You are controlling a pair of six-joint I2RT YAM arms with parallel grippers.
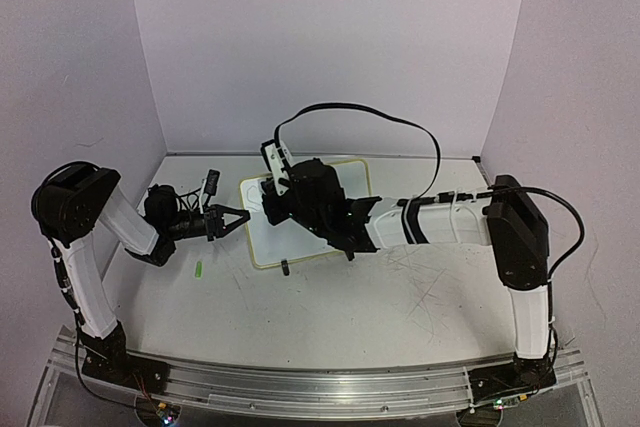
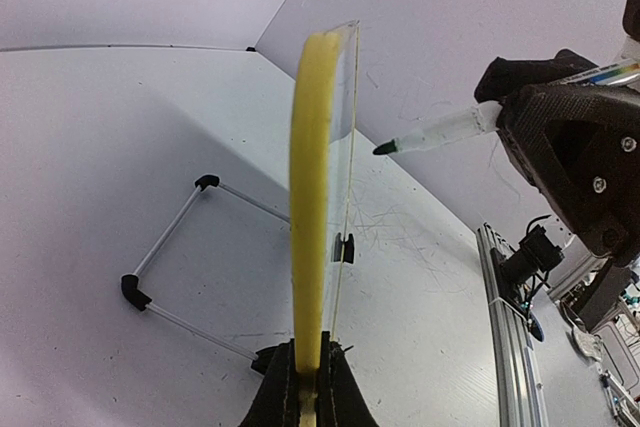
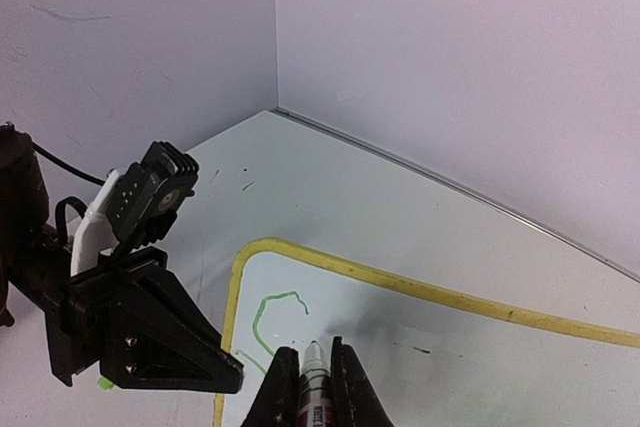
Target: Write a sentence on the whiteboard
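Observation:
The whiteboard (image 1: 268, 243), white with a thin yellow frame (image 3: 400, 287), lies at the table's middle. My left gripper (image 1: 238, 219) is shut on its left edge; the left wrist view shows both fingers clamped on the yellow frame (image 2: 312, 197). My right gripper (image 3: 311, 352) is shut on a marker (image 3: 316, 379) over the board's top left part. The marker's green tip (image 2: 382, 149) is close to the board face; I cannot tell whether it touches. Of the sentence, only one curved green stroke (image 3: 262, 313) shows, beside the left frame.
A small green cap (image 1: 199, 269) lies on the table left of the board. A black foot (image 2: 343, 247) sits on the board's edge. A thin wire stand with black corners (image 2: 168, 237) lies behind the board. Purple walls enclose the back and sides.

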